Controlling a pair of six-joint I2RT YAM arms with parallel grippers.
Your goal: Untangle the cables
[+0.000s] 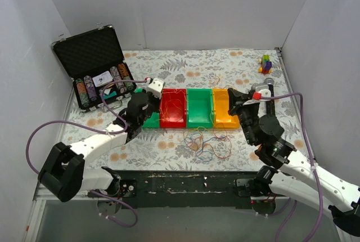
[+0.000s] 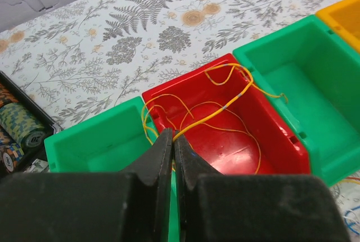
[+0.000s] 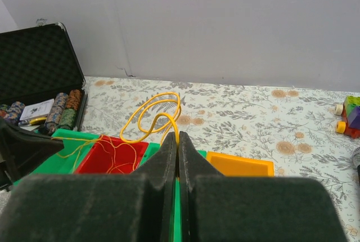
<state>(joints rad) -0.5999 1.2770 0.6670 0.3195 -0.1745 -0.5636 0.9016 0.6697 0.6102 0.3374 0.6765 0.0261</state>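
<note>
A tangled clump of thin orange, red, blue and yellow cables (image 1: 205, 144) lies on the floral table in front of the bins. My left gripper (image 1: 147, 99) hovers over the left edge of the red bin (image 2: 236, 140). Its jaws (image 2: 173, 136) are shut on a thin orange-yellow cable (image 2: 225, 107) that loops down into that bin. My right gripper (image 1: 234, 104) is above the yellow bin (image 1: 224, 112). Its jaws (image 3: 178, 137) are shut on a yellow cable (image 3: 154, 113) whose loops stand up ahead of the fingertips.
A row of bins stands mid-table: green (image 1: 151, 120), red (image 1: 173, 108), green (image 1: 199, 108) and yellow. An open black case of poker chips (image 1: 93, 67) sits at the back left. A small stack of toy blocks (image 1: 265, 63) stands at the back right, near the wall.
</note>
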